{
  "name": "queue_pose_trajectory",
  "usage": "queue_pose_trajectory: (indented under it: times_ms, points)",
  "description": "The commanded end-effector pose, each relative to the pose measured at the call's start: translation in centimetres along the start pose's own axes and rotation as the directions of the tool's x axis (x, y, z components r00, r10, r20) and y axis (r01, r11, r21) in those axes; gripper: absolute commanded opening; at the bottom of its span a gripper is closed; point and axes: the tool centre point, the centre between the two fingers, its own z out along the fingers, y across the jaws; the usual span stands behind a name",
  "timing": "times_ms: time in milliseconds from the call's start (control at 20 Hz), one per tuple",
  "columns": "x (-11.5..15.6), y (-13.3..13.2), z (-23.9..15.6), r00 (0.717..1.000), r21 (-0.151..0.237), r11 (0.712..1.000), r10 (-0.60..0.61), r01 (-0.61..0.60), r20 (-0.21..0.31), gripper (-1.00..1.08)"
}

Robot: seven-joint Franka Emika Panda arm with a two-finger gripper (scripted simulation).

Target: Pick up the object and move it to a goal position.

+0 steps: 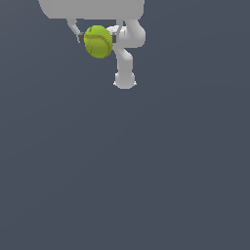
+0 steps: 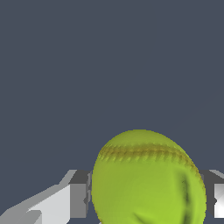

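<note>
The gripper (image 1: 97, 39) has the ball (image 1: 98, 42) pinched between its two fingers (image 2: 78, 199), one pad on each side across the middle, a hold that looks square enough to carry it without a roll. It hangs high at the top edge of the exterior view, and plain dark floor (image 1: 125, 185) lies open all around, though no goal marker shows.

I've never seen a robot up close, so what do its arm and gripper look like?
The arm is smooth, rounded and white, built of tube-like segments. The gripper has a pale body and thin fingers with dark grey pads. No cables or markings show.
</note>
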Motion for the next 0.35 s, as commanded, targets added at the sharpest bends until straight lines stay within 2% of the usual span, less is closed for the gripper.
queue_pose_trajectory:
  times_ms: [0,300]
  points:
    - [0.08,0.10,-0.68,1.000,0.000,1.000,0.000,0.000,-0.001,-1.00]
    - [0.19,0.17,-1.09,1.000,0.000,1.000,0.000,0.000,-0.001,-1.00]
